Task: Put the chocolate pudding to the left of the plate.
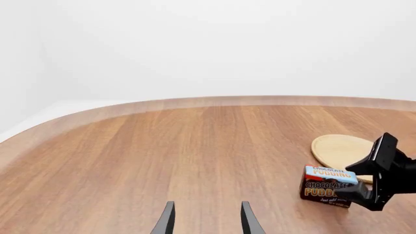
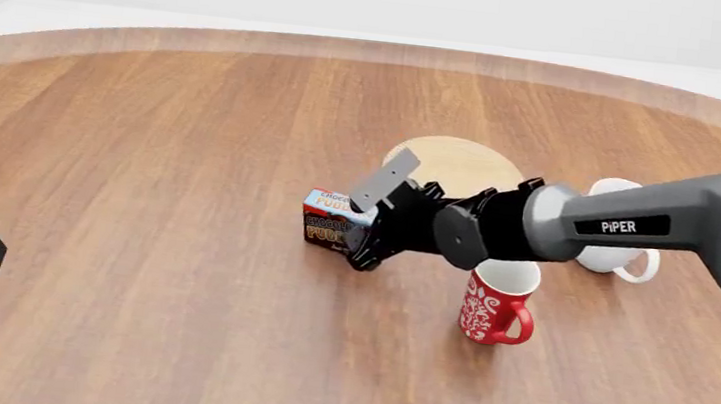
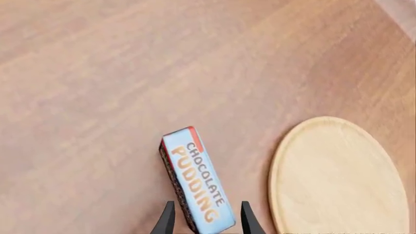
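Wooden table (image 2: 177, 163): chocolate pudding (image 2: 330, 219) stands left of plate (image 2: 452, 166).
Right gripper (image 2: 365, 225) jaws straddle it; left gripper (image 1: 204, 219) open, idle.

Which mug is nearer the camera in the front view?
The red mug, patterned white, below the right arm; the white mug stands farther back, beside the plate.

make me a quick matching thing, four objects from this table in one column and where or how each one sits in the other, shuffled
Things:
1. chocolate pudding
2. plate
3. red mug
4. white mug

Places or states:
A. flat and bare, behind the carton
B. partly hidden behind the right arm, at the right
C. between the fingers of the right end effector
D. upright, nearest the camera, under the right arm

Pairs: 1-C, 2-A, 3-D, 4-B
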`<move>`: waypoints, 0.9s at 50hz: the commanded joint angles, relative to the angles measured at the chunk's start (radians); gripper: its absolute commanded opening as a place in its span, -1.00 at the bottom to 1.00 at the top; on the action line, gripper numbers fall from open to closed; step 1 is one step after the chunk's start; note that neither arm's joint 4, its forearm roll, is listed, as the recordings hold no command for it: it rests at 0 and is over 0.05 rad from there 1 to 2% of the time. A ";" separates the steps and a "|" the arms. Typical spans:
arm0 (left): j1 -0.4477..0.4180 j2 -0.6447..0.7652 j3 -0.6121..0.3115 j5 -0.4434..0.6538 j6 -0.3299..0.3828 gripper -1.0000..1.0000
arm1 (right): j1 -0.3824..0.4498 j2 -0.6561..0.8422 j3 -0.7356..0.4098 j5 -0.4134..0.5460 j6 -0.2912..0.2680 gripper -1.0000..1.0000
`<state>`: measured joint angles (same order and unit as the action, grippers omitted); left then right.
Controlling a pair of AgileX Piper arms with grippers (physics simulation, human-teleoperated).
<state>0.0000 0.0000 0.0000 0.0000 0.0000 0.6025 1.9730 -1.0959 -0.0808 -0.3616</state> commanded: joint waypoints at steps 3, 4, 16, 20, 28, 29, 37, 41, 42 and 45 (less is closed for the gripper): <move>0.000 0.000 0.000 0.000 0.000 1.00 | -0.003 0.001 0.007 -0.007 -0.001 1.00; 0.000 0.000 0.000 0.000 0.000 1.00 | -0.003 0.000 0.009 -0.009 -0.001 1.00; 0.000 0.000 0.000 0.000 0.000 1.00 | -0.001 -0.017 0.026 -0.025 -0.009 -1.00; 0.000 0.000 0.000 0.000 0.000 1.00 | 0.007 -0.042 0.037 -0.024 -0.003 -1.00; 0.000 0.000 0.000 0.000 0.000 1.00 | 0.010 -0.129 0.073 -0.007 0.003 -1.00; 0.000 0.000 0.000 0.000 0.000 1.00 | 0.007 -0.143 0.077 -0.004 0.001 -1.00; 0.000 0.000 0.000 0.000 0.000 1.00 | -0.004 -0.225 0.095 0.036 -0.014 -1.00; 0.000 0.000 0.000 0.000 0.000 1.00 | -0.006 -0.256 0.100 0.052 -0.017 -1.00; 0.000 0.000 0.000 0.000 0.000 1.00 | -0.007 -0.260 0.099 0.055 -0.018 -1.00; 0.000 0.000 0.000 0.000 0.000 1.00 | -0.011 -0.272 0.088 0.069 -0.021 -1.00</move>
<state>0.0000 0.0000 0.0000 0.0000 0.0000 0.5992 1.7704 -1.0103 -0.0474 -0.3892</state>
